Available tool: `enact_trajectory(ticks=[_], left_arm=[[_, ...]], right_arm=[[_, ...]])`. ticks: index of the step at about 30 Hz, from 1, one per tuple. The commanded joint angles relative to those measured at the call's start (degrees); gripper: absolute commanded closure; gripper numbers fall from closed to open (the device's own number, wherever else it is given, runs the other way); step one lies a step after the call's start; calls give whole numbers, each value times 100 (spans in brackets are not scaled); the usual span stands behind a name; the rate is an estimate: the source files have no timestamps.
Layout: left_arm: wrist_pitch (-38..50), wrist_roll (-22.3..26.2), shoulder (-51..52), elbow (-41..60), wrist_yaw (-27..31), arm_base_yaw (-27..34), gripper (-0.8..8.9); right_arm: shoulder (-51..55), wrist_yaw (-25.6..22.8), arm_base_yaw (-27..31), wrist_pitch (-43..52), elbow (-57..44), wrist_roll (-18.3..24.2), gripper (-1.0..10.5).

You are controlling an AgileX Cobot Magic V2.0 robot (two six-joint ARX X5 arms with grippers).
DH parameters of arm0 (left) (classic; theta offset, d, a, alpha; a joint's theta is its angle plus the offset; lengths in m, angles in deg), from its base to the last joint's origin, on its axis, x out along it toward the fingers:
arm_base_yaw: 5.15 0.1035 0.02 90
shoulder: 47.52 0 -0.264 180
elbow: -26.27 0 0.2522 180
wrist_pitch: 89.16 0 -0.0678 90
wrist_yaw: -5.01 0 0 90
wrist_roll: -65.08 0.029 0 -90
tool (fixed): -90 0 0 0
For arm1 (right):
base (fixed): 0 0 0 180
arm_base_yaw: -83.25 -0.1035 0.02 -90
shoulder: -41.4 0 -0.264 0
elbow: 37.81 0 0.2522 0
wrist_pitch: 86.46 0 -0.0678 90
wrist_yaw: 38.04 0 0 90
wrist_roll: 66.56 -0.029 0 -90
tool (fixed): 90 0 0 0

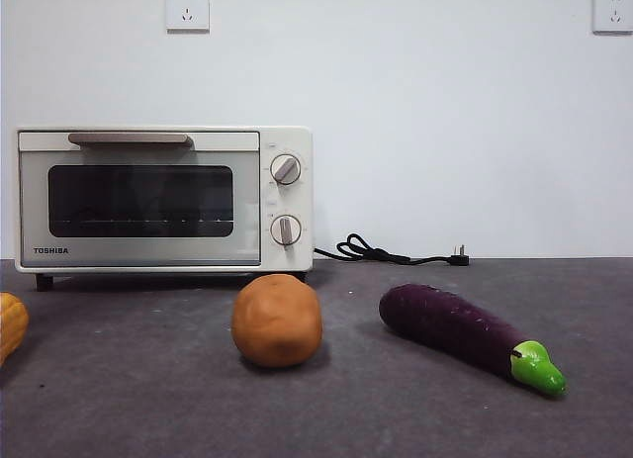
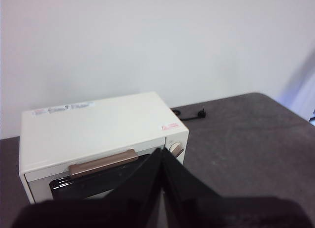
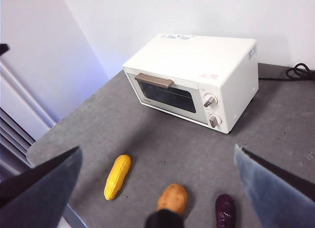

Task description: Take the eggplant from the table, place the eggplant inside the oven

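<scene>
I am seeing the eggplant (image 1: 465, 332) lying untouched on the desk (image 1: 148, 399) beside the potato (image 1: 277, 320); the Toshiba oven (image 1: 163, 199) door is sitting closed; my right end effector (image 3: 157, 188) is hovering spread for the pick, the left end effector (image 2: 162, 188) pressed together, moving.

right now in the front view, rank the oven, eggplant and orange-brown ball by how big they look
1. oven, largest by far, though it stands farthest back
2. eggplant, longer than the ball
3. orange-brown ball, shortest across, though thicker than the eggplant
</scene>
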Motion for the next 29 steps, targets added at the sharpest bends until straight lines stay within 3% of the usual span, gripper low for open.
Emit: enact_trajectory(ticks=[1,11,19,29], left_arm=[[127,258,-323,4,13,-24,819],[516,599,-1832,4,-85,225,819],[1047,407,-3084,4,-1414,946,819],[1469,380,-4157,4,-1899,1128,819]], right_arm=[[9,24,-13,4,2,13,343],[9,17,-129,-317,2,17,344],[9,13,-129,-330,2,20,344],[-55,-68,-129,-407,2,39,344]])
